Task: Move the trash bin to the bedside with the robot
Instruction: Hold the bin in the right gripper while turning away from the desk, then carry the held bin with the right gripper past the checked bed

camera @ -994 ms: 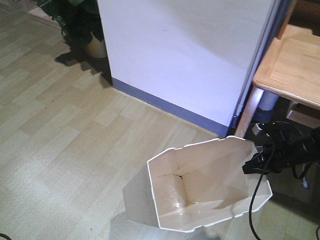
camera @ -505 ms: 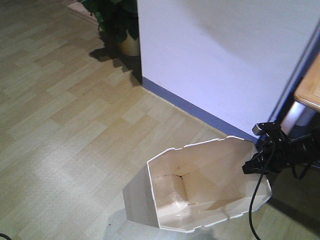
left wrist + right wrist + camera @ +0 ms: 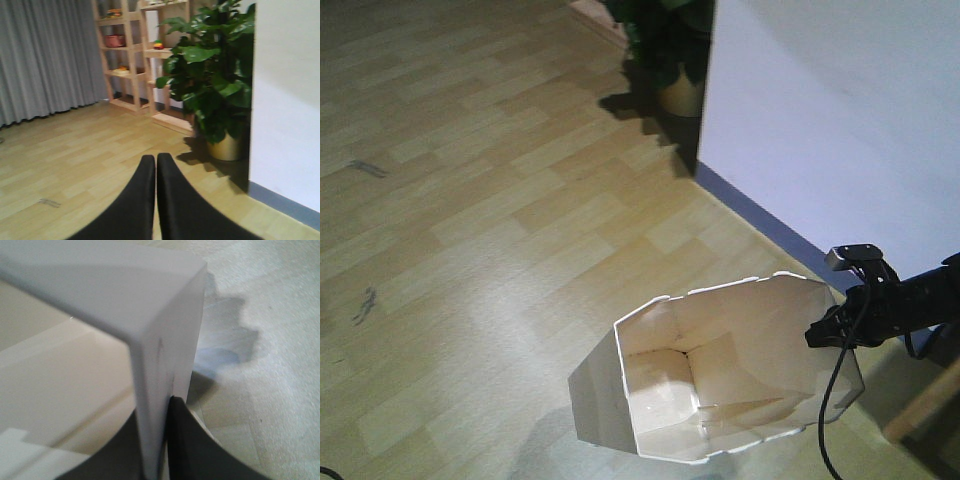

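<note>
Right hand clenched on bin rim; bin tilted over floor beside white wall; left hand pressed closed, empty; bed out of sight; best carried with grip firm, turns slow, since thin plastic could slip or buckle.

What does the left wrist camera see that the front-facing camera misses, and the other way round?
Only the left wrist view shows the grey curtain, the wooden shelves and the left end effector, fingers pressed together. Only the front view shows the trash bin with the right end effector clamped on its rim. Both show the potted plant, the white wall and the wood floor.
</note>
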Robot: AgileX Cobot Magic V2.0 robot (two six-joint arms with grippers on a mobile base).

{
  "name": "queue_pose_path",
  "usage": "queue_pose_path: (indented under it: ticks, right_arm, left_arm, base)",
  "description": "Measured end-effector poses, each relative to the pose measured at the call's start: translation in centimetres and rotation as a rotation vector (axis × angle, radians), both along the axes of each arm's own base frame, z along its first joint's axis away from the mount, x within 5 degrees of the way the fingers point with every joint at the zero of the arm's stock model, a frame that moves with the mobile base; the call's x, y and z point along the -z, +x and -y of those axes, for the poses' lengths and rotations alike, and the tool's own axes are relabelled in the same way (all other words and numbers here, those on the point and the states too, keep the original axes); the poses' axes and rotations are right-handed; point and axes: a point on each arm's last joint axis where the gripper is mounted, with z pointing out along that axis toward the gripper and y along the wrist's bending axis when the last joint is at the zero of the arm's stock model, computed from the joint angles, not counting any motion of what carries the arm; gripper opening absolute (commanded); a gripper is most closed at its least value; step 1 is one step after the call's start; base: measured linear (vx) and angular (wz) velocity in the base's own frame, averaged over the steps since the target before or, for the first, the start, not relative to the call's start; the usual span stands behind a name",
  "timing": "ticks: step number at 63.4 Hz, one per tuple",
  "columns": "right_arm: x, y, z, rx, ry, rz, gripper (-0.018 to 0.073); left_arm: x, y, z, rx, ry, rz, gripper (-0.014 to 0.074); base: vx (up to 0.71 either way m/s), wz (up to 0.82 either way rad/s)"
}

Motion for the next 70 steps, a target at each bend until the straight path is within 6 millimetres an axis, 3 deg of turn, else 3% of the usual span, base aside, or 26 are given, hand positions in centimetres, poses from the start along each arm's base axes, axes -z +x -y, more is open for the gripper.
queue_pose_path:
  ticks: [70]
  right_arm:
    - [-0.01,0.01,-0.02,0.002,0.003,0.000,-0.0005]
  left_arm:
    - [0.00,0.00,0.00,0.000,0.000,0.000,-0.0006]
  base:
    - [0.06,0.36]
